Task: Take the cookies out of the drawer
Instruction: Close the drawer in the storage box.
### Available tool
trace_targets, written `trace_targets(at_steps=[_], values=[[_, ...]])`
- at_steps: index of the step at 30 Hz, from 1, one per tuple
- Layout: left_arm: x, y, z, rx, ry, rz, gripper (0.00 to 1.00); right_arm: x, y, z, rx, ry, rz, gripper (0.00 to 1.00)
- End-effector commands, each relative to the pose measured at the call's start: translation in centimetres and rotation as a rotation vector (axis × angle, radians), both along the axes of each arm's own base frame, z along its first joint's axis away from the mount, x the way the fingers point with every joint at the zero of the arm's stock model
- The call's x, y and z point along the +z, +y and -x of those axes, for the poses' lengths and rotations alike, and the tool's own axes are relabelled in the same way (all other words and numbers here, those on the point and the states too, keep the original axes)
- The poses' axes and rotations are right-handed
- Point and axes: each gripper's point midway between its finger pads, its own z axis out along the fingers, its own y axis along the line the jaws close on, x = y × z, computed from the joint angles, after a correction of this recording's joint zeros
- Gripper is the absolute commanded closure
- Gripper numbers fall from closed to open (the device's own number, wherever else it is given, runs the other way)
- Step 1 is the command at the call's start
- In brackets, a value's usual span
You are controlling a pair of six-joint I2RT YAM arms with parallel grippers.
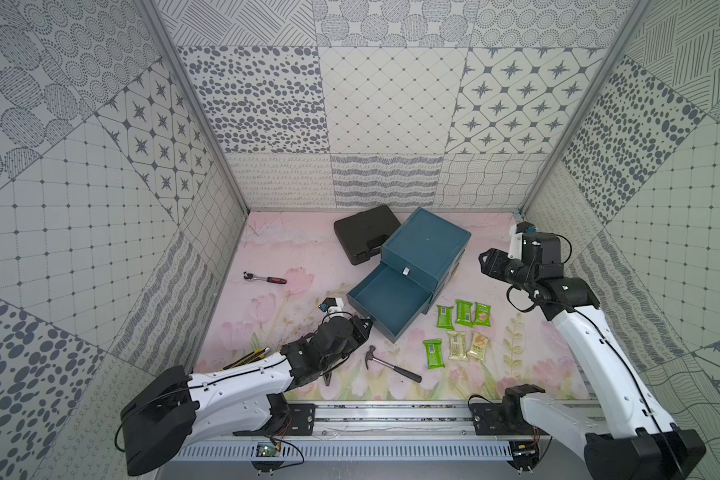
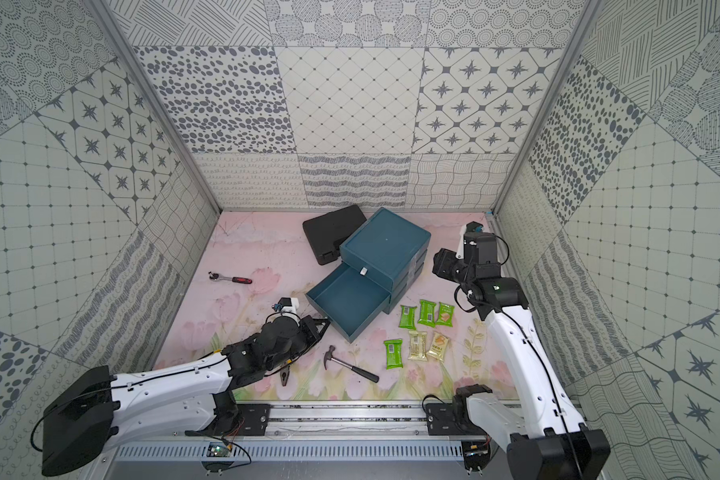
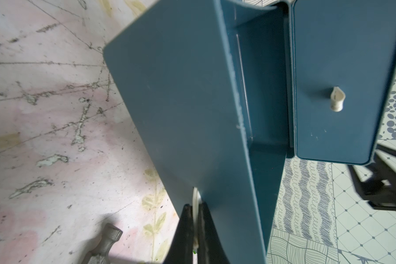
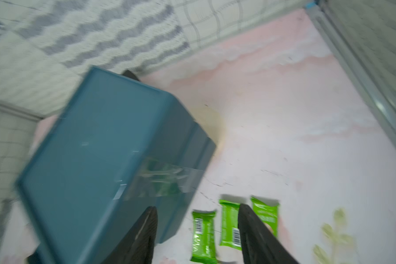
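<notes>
Cookies (image 1: 457,345), six packets in two rows of three, are seen lying flat on the mat (image 1: 292,249) in both top views; four are green and two beige-tan. With 12 o'clock taken as the back wall, they are placed at 4 o'clock of the open drawer (image 1: 385,303), near it and all outside it.

A hammer (image 1: 393,368) is laid at 6 o'clock of the drawer, nearer the rail. Yellow-handled pliers (image 1: 253,355) are partly hidden under the left arm at 8 o'clock.

The left gripper (image 1: 366,326) is set against the drawer's front at 7 o'clock. In the left wrist view its jaws are shown pressed together on the white tab (image 3: 195,194) of that front.

The right gripper (image 1: 485,259) is held above the mat at 3 o'clock of the cabinet (image 1: 427,245). In the right wrist view its fingers (image 4: 150,219) are shown apart with nothing between them, and three green packets are seen below.

Farther back, a ratchet (image 1: 265,279) is laid at 10 o'clock of the drawer, well apart. A black case (image 1: 360,230) is set against the cabinet at 10 o'clock of it.
</notes>
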Motion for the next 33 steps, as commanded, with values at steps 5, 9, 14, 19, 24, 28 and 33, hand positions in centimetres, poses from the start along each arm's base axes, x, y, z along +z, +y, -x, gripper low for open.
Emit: trace_targets(at_steps=[5,9,14,19,24,28,33], values=[[2.0,-0.7,-0.6,-0.009,-0.063,0.035,1.00,1.3,9.8,-3.1,0.313,-0.038,0.263,0.43],[2.4,-0.6,-0.7,-0.011,-0.071,0.034,1.00,-0.2,10.4,-4.6,0.294,-0.002,0.345,0.46],[2.8,-0.9,-0.8,-0.016,-0.076,0.034,1.00,-2.1,10.3,-4.9,0.288,0.050,0.429,0.49],[3.9,-1.7,-1.3,-0.031,-0.097,0.046,1.00,-4.2,10.5,-4.3,0.301,0.100,0.490,0.51],[4.8,-2.8,-1.8,-0.050,-0.110,0.048,1.00,-5.5,10.5,-3.4,0.310,0.130,0.511,0.53],[5.0,-4.4,-2.7,-0.065,-0.111,0.058,1.00,-6.5,10.4,-2.8,0.310,0.157,0.519,0.53],[4.2,-6.8,-4.3,-0.071,-0.080,0.056,1.00,-7.5,10.1,-2.4,0.297,0.185,0.521,0.54]])
